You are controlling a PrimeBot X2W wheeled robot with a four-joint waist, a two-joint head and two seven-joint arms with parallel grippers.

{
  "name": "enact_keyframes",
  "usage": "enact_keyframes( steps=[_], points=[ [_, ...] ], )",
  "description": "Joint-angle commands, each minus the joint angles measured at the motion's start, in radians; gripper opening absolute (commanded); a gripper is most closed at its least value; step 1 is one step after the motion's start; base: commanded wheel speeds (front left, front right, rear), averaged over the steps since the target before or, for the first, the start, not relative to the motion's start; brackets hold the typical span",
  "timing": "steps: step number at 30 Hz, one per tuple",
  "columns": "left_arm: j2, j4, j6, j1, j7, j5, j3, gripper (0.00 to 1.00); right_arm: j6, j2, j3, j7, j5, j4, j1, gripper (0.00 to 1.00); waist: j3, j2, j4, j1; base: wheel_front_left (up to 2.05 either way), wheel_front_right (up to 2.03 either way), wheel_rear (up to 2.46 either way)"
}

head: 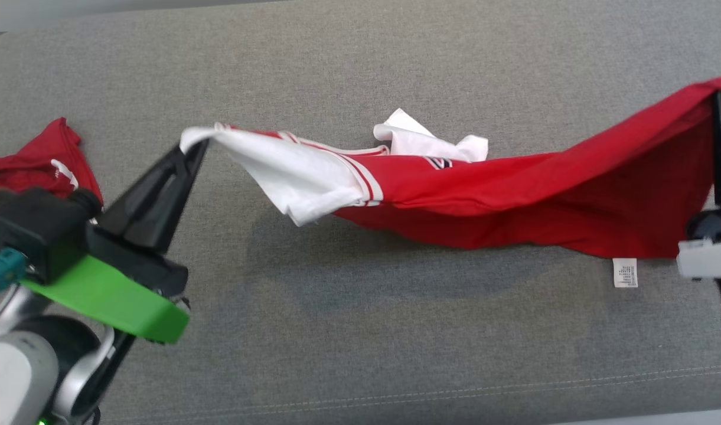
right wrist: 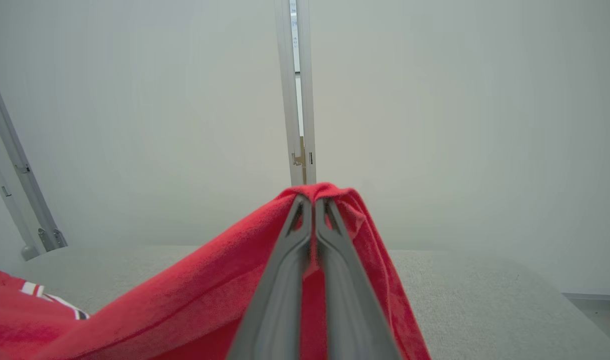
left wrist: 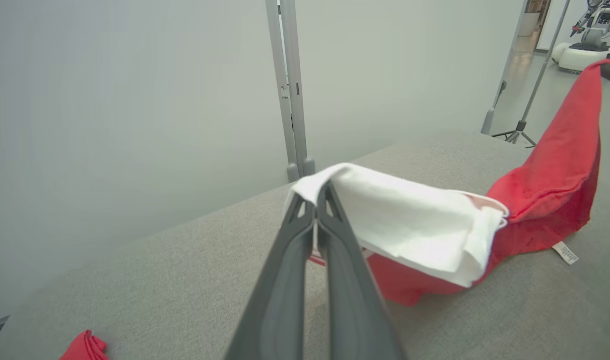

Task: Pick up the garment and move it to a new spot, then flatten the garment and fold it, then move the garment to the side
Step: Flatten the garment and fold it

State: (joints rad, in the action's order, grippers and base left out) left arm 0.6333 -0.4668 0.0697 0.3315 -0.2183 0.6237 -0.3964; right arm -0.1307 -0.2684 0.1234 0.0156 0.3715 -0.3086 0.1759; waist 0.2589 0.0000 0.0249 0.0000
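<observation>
Looking down from the head camera, you see the garment [head: 484, 195], red with white sleeves and striped trim, strung out between your 2 tools over the gray tabletop [head: 360, 354]. Your left tool [head: 198, 144] has its dark fingers pressed together on a white sleeve end, holding it up off the surface at the left. Your right tool [head: 720, 97], at the far right edge, pinches the red end of the garment and holds it about as high. Each wrist camera shows cloth draped over closed fingertips. The garment's middle sags down onto the tabletop, with the other white sleeve crumpled just behind it. A white label [head: 625, 273] shows at the lower red edge, near the right tool. A separate red cloth [head: 35, 159] lies bunched at the left edge of the tabletop, well apart from the garment.
</observation>
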Motion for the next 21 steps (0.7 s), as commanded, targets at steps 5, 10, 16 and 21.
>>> enact_keyframes(
  steps=[5, 10, 16, 21],
  points=[
    [-0.021, 0.031, -0.023, 0.181, -0.016, 0.042, 0.051, 0.00, 0.000, -0.059, -0.011, -0.031, 0.010, -0.002, 0.185, 0.00, -0.020, 0.0000, 0.014, 0.0000, 0.00, 0.00, 0.00],
    [-0.050, 0.121, -0.031, 0.364, -0.029, 0.044, 0.078, 0.00, 0.000, -0.103, -0.034, -0.030, 0.020, 0.054, 0.370, 0.00, -0.035, 0.0000, 0.017, 0.0000, 0.00, 0.00, 0.00],
    [-0.085, 0.203, -0.043, 0.509, -0.056, 0.039, 0.059, 0.00, 0.000, -0.139, -0.068, -0.037, 0.035, 0.131, 0.488, 0.00, -0.045, 0.0000, 0.021, 0.0000, 0.00, 0.00, 0.00],
    [-0.119, 0.268, -0.059, 0.612, -0.073, 0.043, 0.037, 0.00, 0.000, -0.138, -0.102, -0.030, 0.057, 0.216, 0.562, 0.00, -0.028, 0.0000, 0.021, 0.0000, 0.00, 0.00, 0.00]
  ],
)
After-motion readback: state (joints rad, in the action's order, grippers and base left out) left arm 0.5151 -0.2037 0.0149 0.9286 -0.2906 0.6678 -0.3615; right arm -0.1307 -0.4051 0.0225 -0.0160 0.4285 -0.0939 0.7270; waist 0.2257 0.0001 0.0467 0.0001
